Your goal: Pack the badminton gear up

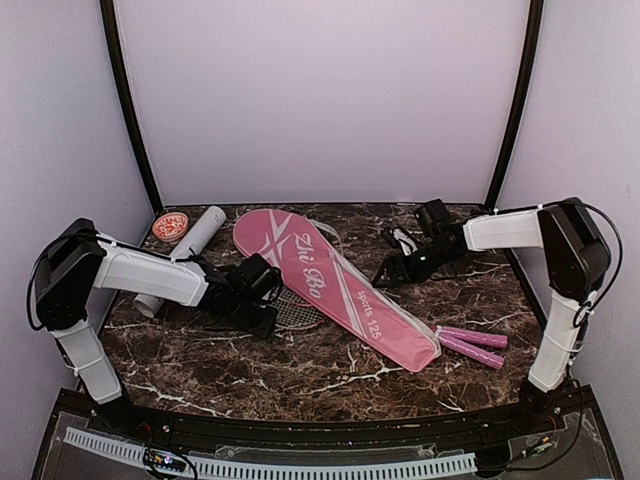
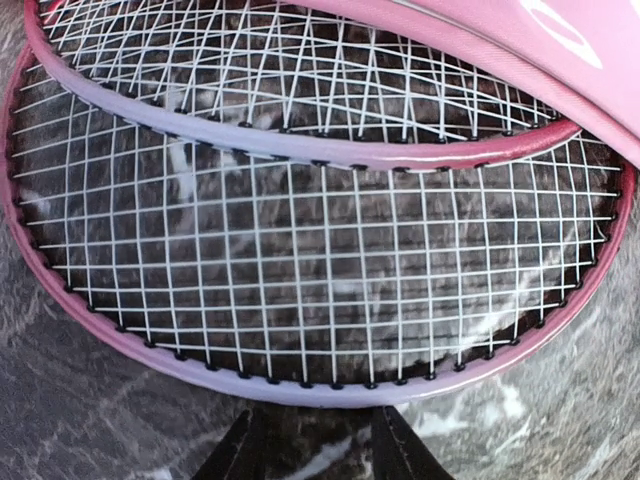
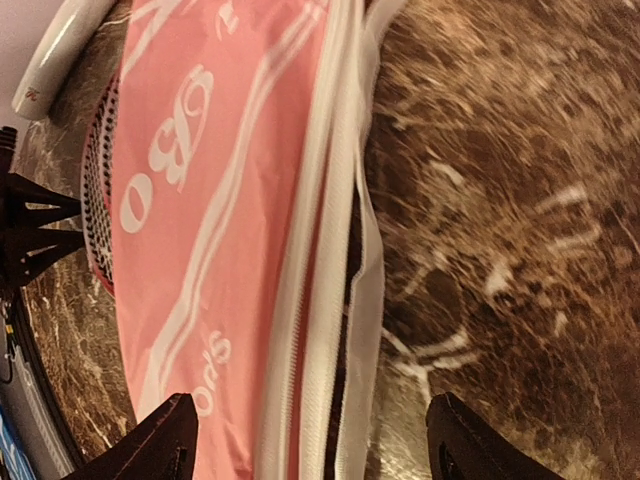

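Observation:
The pink racket-shaped bag [image 1: 330, 285] with white lettering lies slanted across the marble table [image 1: 300, 375]. Two red-framed racket heads [image 1: 297, 311] stick out under its left edge, and their pink handles [image 1: 472, 346] poke out at the lower right. In the left wrist view the two strung heads [image 2: 300, 260] overlap, with the bag [image 2: 560, 40] on top of them. My left gripper [image 2: 318, 455] is partly closed, its fingertips right at the nearer frame's rim. My right gripper [image 3: 310, 450] is open wide above the bag's white zipper edge [image 3: 330, 300].
A long white tube [image 1: 192, 243] lies at the back left with a red cap [image 1: 170, 225] beside it. The tube [image 3: 60, 40] also shows in the right wrist view. Walls close in the table on three sides.

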Available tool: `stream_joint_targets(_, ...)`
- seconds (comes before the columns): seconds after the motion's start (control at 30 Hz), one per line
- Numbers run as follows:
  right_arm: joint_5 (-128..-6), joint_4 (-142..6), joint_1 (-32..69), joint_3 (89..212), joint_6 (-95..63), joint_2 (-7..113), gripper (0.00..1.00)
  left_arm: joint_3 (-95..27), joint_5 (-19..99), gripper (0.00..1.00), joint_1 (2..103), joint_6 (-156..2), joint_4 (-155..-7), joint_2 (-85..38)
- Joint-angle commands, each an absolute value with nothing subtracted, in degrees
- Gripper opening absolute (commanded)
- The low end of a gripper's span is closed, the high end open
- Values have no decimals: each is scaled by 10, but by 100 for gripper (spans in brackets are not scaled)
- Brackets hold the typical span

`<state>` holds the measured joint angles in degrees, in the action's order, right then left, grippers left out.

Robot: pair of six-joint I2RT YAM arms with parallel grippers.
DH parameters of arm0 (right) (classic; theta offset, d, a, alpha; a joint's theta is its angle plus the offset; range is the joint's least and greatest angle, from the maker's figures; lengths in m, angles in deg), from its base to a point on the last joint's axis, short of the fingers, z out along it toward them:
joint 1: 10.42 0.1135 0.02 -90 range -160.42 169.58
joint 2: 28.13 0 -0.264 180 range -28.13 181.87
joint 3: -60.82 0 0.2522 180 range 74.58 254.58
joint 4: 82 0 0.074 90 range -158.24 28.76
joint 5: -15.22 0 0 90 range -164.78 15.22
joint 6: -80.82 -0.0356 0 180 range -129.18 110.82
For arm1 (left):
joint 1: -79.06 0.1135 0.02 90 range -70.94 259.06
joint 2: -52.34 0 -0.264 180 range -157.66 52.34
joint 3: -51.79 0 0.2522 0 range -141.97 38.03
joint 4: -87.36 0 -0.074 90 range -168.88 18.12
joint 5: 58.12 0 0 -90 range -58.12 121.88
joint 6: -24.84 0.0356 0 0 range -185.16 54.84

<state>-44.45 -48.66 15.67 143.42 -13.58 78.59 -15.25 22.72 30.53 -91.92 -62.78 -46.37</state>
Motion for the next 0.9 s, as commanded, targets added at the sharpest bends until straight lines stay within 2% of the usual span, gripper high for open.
stream_joint_targets(0.0,-472,-492,134,1393,-153,774,81,-181,240,38,328,-868,-630,-531)
stream_joint_targets(0.67,-410,-544,134,1259,-201,697,71,-494,316,37,348,-763,-655,-766)
stream_joint_targets(0.87,-391,-568,135,1256,-229,663,69,-548,339,40,371,-762,-643,-784)
